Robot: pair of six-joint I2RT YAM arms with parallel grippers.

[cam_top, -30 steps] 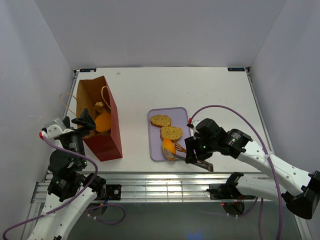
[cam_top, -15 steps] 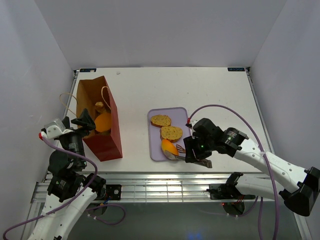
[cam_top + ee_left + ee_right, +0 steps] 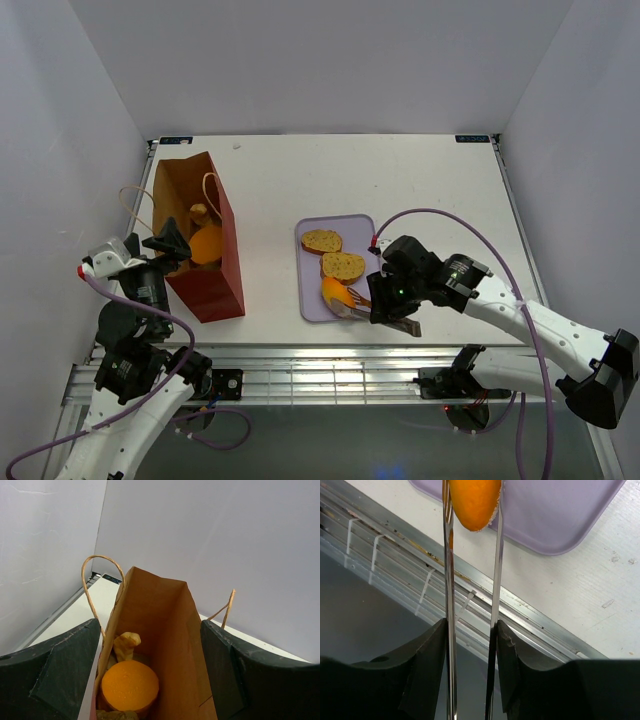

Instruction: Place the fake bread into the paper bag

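The paper bag stands open at the left; it also shows in the left wrist view. Inside lie an orange bun and a pale crescent roll. My left gripper is open, its fingers straddling the bag's near edge. My right gripper is shut on metal tongs. The tongs pinch an orange bread piece at the near end of the lavender tray. Two brown-crusted slices lie on the tray.
The table's metal front rail runs just below the tray. White walls close in the table on the left, back and right. The bag's cord handles loop out above its rim.
My right arm has shifted slightly left with the tongs and the orange piece. The left arm and the bag have not moved.
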